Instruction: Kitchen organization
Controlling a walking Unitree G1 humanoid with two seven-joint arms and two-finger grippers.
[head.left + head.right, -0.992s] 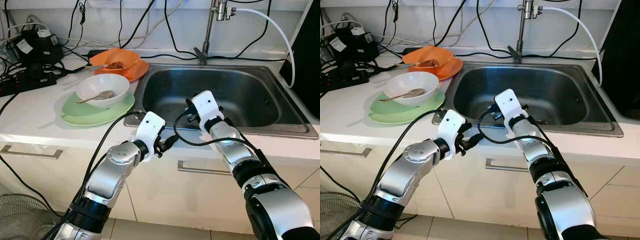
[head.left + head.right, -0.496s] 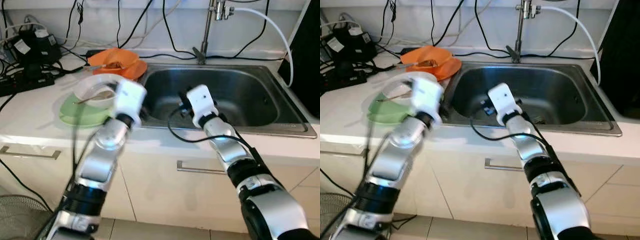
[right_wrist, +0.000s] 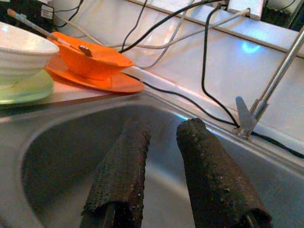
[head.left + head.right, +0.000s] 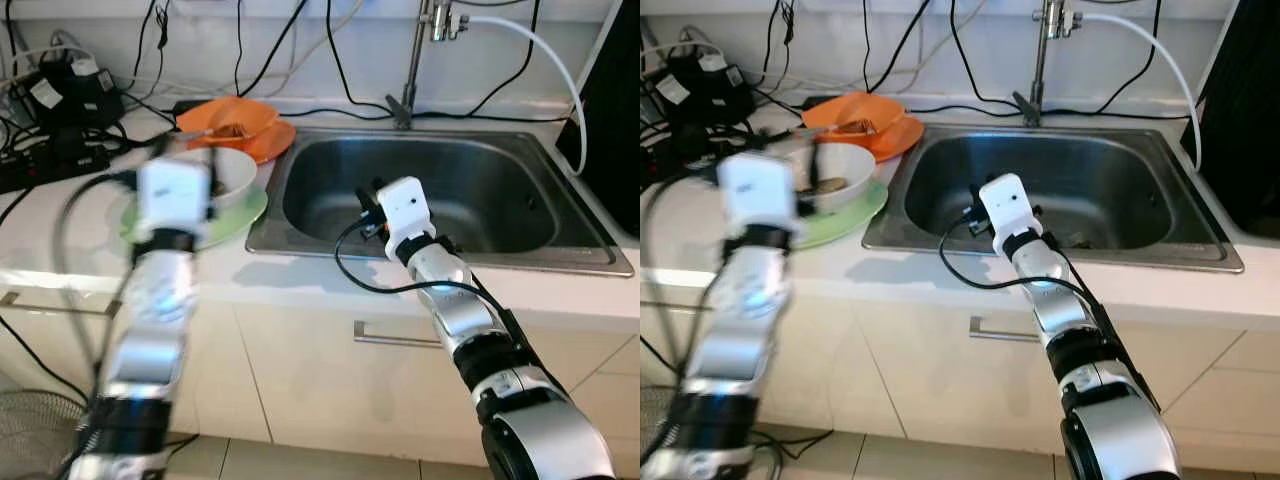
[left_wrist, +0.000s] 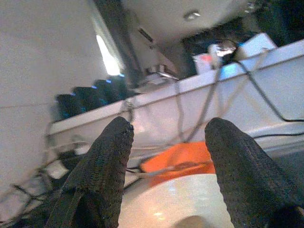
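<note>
A humanoid robot stands at a kitchen desk (image 4: 60, 235) with dirty dishes stacked at the left of the frame and a steel sink (image 4: 450, 190) at the centre. The left gripper (image 5: 166, 142), blurred in the head views, is raised at the left of the frame just in front of a white bowl (image 4: 232, 172), its two black fingers (image 5: 107, 156) spread wide and holding nothing. In the left wrist view the bowl's pale rim sits directly between and beyond those fingers, with an orange bowl (image 5: 178, 159) farther back. The white bowl rests on a green plate (image 4: 235, 212) and holds a spoon (image 4: 820, 186); behind it, toward the upper left, the orange bowl sits on an orange plate (image 4: 275, 140) with another utensil in it.

The right gripper (image 3: 164, 156) hangs over the near left part of the sink basin, its fingers parted a little and empty, pointing toward the sink's back left corner.

The white bowl lies straight ahead of the left gripper and well to the left of the right one, so the left arm appears better placed for a pickup. The spoon's handle juts past the rim toward the left, which could get in the way of a grip on that side.
</note>
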